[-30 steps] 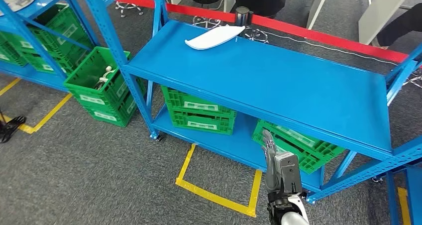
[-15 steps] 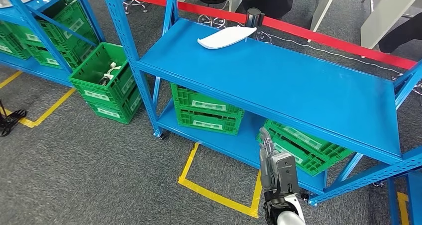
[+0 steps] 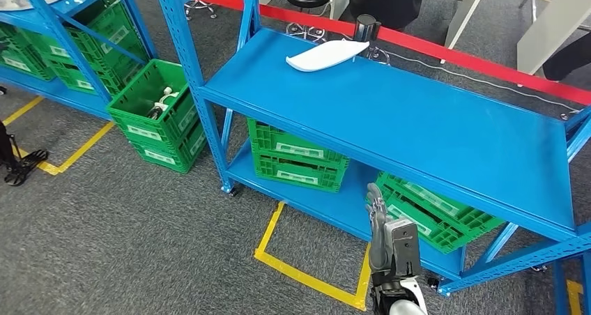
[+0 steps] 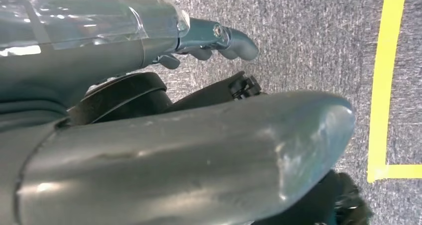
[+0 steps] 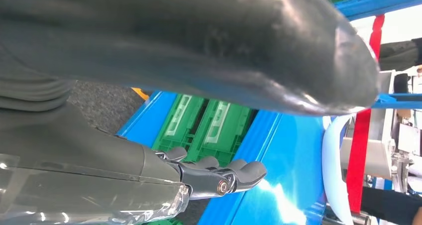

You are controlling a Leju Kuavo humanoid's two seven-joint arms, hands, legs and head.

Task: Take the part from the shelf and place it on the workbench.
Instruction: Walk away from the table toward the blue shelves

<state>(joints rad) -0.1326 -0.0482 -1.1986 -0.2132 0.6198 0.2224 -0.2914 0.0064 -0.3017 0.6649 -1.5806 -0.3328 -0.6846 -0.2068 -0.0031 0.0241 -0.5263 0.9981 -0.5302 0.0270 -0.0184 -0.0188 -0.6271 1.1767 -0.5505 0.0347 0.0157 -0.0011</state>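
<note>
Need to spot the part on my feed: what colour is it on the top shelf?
White, lying on the blue shelf; the part shows best in the head view.

blue shelf on grey carpet; white part on top tier; green crates on lower tier

Left hand empty above carpet, yellow tape.

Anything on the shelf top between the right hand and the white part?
No. In the head view, bare blue shelf top runs from the right hand up to the white part at the far corner.
</note>
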